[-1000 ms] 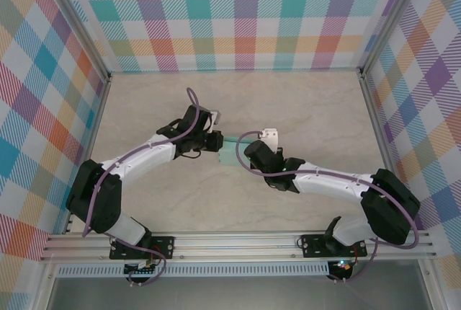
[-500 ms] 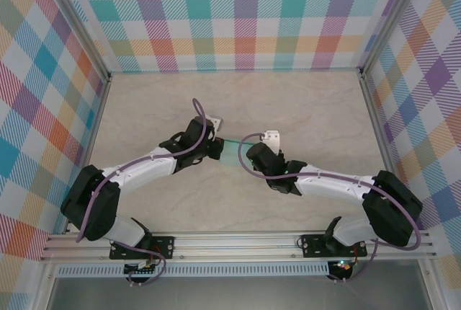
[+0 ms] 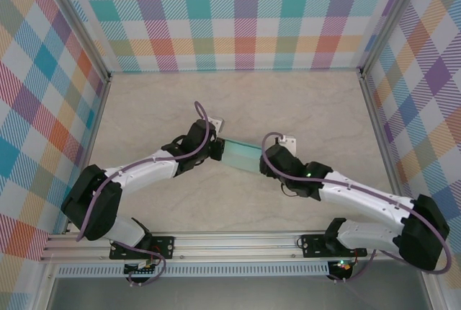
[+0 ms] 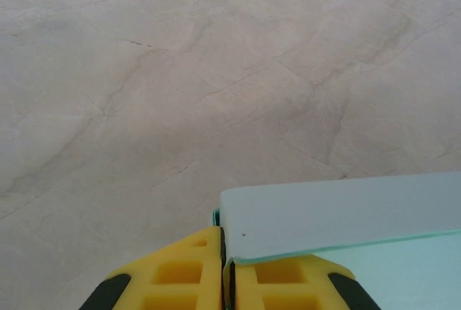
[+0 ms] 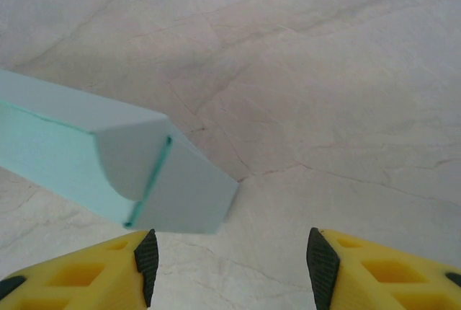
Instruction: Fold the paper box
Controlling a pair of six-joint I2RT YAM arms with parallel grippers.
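The paper box (image 3: 243, 156) is a pale aqua-blue shallow box held up between the two arms above mid-table. My left gripper (image 3: 218, 150) is shut on its left edge; in the left wrist view the yellow fingers (image 4: 187, 274) pinch a thin card flap, and the box (image 4: 338, 216) spreads to the right. My right gripper (image 3: 268, 162) stands open just off the box's right end. In the right wrist view the box's folded end (image 5: 173, 184) sits ahead of the left finger (image 5: 146, 259), with a wide gap across to the other pad (image 5: 321, 258).
The beige marble-look tabletop (image 3: 310, 108) spreads all round the box. Plaid walls (image 3: 245, 14) close the back and both sides. A metal rail (image 3: 238, 241) carrying the arm bases runs along the near edge.
My right gripper has drawn back to the right, off the box, uncovering more of it. The left gripper stayed in about the same place with the box still pinched.
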